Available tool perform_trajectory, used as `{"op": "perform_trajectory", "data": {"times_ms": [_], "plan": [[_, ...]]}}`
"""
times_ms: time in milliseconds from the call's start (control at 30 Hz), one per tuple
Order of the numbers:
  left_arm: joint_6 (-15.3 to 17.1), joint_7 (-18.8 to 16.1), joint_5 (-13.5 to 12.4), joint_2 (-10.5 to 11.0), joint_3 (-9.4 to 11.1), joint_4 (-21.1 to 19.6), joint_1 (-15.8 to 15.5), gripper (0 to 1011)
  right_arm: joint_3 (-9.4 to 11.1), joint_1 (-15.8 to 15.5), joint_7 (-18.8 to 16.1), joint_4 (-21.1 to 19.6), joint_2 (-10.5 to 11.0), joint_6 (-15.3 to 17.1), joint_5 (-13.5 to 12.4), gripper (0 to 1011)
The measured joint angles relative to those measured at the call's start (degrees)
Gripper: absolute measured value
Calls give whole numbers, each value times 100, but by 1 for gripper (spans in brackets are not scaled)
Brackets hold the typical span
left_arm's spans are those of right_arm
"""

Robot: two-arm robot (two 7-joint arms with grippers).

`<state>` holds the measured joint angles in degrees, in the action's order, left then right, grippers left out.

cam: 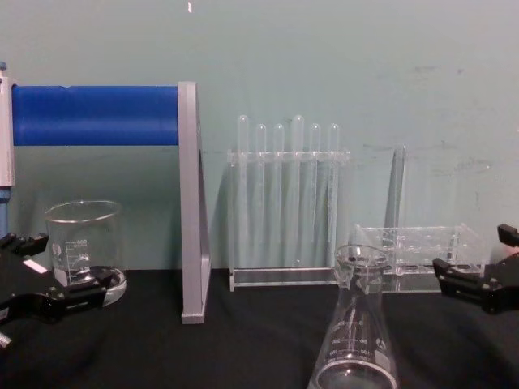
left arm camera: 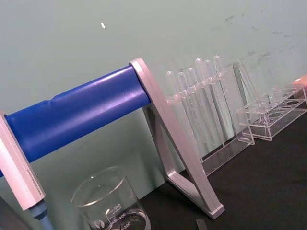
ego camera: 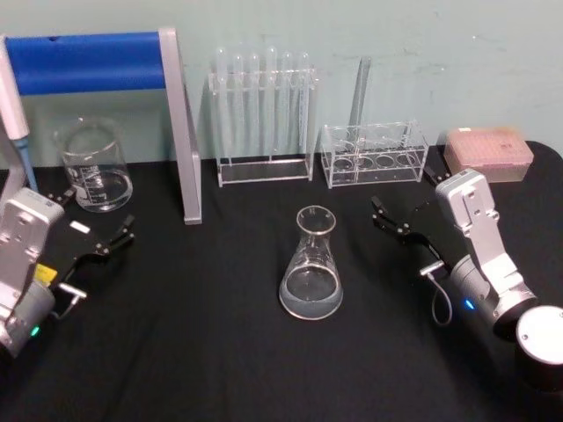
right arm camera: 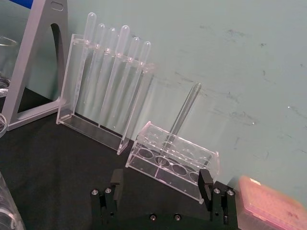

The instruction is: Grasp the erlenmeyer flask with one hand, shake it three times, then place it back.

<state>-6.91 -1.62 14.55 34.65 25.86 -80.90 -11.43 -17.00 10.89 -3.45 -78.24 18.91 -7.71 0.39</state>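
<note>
The erlenmeyer flask (ego camera: 311,265) is clear glass and stands upright on the black table (ego camera: 211,352), near the middle. The chest view shows its flared neck and cone (cam: 357,328) low in the foreground. My right gripper (ego camera: 403,190) is open to the right of the flask and slightly farther back, a short gap away, holding nothing. In the right wrist view its black fingers (right arm camera: 116,181) stand wide apart, pointing toward the racks. My left gripper (ego camera: 95,215) is open at the table's left side, just in front of the beaker, far from the flask.
A glass beaker (ego camera: 92,167) stands back left, beside a grey stand with a blue bar (ego camera: 88,61). A tall test tube rack (ego camera: 264,114) and a low rack with one tube (ego camera: 374,154) line the back wall. A pink tip box (ego camera: 488,151) sits back right.
</note>
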Motion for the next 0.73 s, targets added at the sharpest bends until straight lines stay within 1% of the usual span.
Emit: {"op": "perform_trajectory", "data": {"times_ms": [733], "plan": [[0, 0, 0, 0, 0, 0, 0, 1001, 10, -10, -21, -19, 8, 19, -27, 1000]]}}
